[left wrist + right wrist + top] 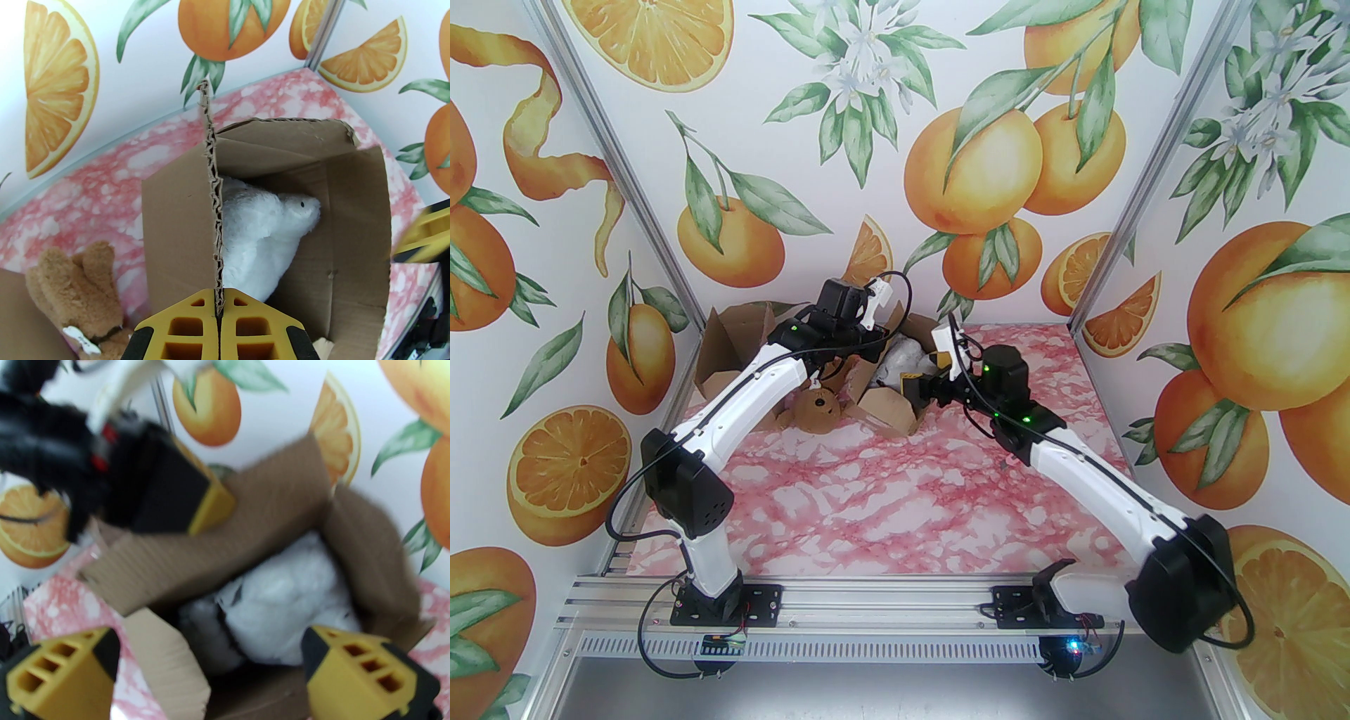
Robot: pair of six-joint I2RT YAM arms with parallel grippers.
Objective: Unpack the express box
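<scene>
While the left claw (218, 302) is clamped shut on the ragged edge of a cardboard flap (214, 197) running up mid-frame, the right claw (211, 662) hangs at the bottom of its blurred frame, jaws wide apart and holding nothing, over the open express box (288, 500) with a white plush toy (281, 606) inside. A brown teddy (77, 281) lies outside at lower left, and from the top view the box sits centre-frame on the worktop (907, 506). Risks as I judge them: closing could pinch the box wall with the plush and lift the box, the thin flap may tear if tugged, and the claws are near enough to collide.
</scene>
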